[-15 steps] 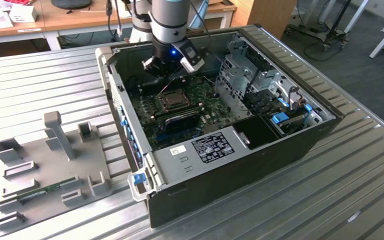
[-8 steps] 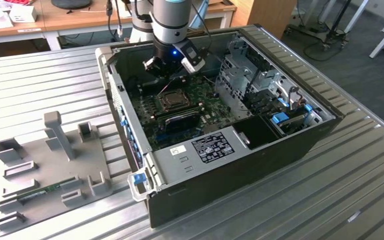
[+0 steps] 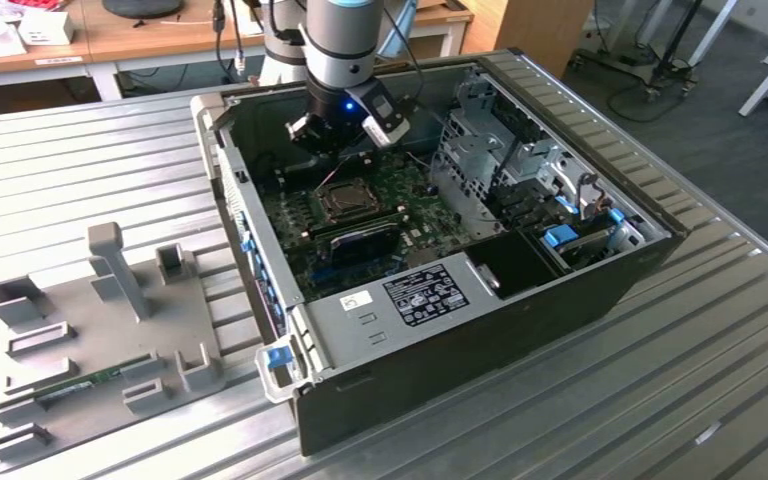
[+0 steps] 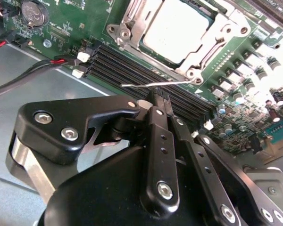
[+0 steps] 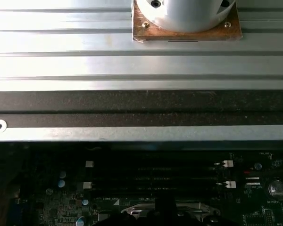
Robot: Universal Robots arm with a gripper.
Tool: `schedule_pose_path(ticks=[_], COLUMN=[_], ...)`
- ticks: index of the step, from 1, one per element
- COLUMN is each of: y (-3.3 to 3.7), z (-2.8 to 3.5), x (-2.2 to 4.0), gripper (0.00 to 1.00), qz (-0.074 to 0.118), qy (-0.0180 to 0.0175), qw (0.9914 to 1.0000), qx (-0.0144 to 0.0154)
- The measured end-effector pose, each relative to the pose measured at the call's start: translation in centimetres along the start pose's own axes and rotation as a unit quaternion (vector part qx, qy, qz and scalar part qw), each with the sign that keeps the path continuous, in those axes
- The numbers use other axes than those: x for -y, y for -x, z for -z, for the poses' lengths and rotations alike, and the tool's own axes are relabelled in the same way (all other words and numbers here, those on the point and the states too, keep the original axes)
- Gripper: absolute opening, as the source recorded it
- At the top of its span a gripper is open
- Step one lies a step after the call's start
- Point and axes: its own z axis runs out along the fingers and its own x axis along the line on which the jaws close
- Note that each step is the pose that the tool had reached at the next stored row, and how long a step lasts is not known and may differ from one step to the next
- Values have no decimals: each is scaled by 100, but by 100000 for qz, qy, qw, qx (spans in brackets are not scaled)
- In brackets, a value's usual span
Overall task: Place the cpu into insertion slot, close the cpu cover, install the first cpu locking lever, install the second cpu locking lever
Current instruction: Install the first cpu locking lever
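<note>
The cpu (image 4: 177, 23) lies flat in the insertion slot (image 3: 345, 200) on the green motherboard (image 4: 75, 23). The silvery cpu cover (image 4: 131, 21) lies down around it, framing its grey top. A thin wire locking lever (image 4: 141, 85) sticks out free beside the socket, over the dark memory slots (image 4: 127, 66). My gripper (image 4: 160, 100) is shut, its black fingertips pressed together just short of that lever; whether they touch it is unclear. In the exterior view the gripper (image 3: 335, 138) hangs inside the open case, just behind the socket.
The open computer case (image 3: 491, 330) lies on a ribbed metal table. A drive cage (image 3: 491, 150) stands to the exterior view's right of the socket. Red and black cables (image 4: 37, 68) run near the memory slots. A grey fixture plate (image 3: 104, 330) sits on the exterior view's left.
</note>
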Motion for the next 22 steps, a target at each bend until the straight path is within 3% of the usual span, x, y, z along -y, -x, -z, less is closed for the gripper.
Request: schedule_pose_path(ticks=[3,4,22], y=[2,3,20], z=[-19,-20,-74], x=[5,5,19], gripper=[10,10,10], qz=[-37,-44,-51], qy=[554,592,730], qw=[99998,99998,99997], qx=[-7,-7,-14])
